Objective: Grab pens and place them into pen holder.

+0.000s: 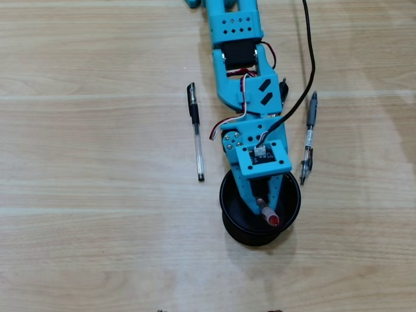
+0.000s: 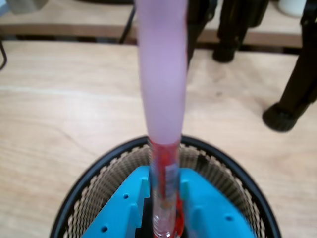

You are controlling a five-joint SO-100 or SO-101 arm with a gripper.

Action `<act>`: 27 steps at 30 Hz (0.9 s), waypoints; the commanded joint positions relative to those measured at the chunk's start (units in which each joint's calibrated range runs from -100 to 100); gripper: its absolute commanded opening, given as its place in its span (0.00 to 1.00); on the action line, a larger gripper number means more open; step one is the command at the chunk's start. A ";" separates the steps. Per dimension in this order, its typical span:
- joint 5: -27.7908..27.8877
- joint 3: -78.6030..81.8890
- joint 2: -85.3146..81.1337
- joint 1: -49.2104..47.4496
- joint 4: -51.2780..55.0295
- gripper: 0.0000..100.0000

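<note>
In the overhead view my blue gripper (image 1: pixel 265 207) hangs over the mouth of the round black pen holder (image 1: pixel 250 237). It is shut on a red pen (image 1: pixel 270 216), whose red end points up at the camera. The wrist view shows that red pen (image 2: pixel 163 89) upright between the blue fingers (image 2: pixel 124 206) of my gripper (image 2: pixel 165 201), its lower end inside the mesh pen holder (image 2: pixel 86 178). A clear pen with a black cap (image 1: pixel 196 130) lies on the table left of the arm. To the right of the arm lies a grey-and-clear pen (image 1: pixel 309 140).
A black cable (image 1: pixel 312 58) runs from the arm across the wooden table (image 1: pixel 97 214), close to the right-hand pen. Black stand legs (image 2: pixel 282 116) stand at the table's far edge in the wrist view.
</note>
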 commanded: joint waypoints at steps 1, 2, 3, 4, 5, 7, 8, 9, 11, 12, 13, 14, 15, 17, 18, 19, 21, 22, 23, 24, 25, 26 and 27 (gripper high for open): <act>0.51 0.48 -2.10 0.98 -9.66 0.16; 0.62 1.21 -2.44 1.22 -12.50 0.16; 0.72 1.84 -3.20 1.70 -14.56 0.16; 0.77 2.02 -3.54 2.03 -16.02 0.16; 0.77 2.39 -4.04 2.19 -17.57 0.17; 0.88 2.66 -6.07 2.59 -18.34 0.16; 1.45 2.84 -7.76 2.91 -18.17 0.16; 3.12 2.84 -9.71 3.48 -17.74 0.16; 7.78 3.11 -15.20 4.37 -15.16 0.16; 9.87 3.92 -18.58 4.93 -11.81 0.16; 11.38 5.19 -22.73 5.66 -7.00 0.16; 13.16 7.09 -27.37 6.30 -0.38 0.16; 14.62 9.63 -32.36 7.03 7.36 0.16; 18.07 16.33 -42.25 8.88 26.27 0.14; 19.43 20.04 -46.39 9.85 34.95 0.12; 20.53 24.48 -49.78 10.82 43.11 0.11; 22.00 32.53 -52.31 12.35 50.33 0.08; 22.20 35.43 -52.56 12.75 50.42 0.07; 21.79 37.97 -52.40 12.91 50.33 0.06; 21.79 39.60 -51.80 13.16 50.16 0.05; 22.05 40.77 -51.21 12.99 49.39 0.05; 21.84 41.41 -50.37 12.67 48.61 0.05; 21.84 41.41 -50.03 12.59 48.44 0.05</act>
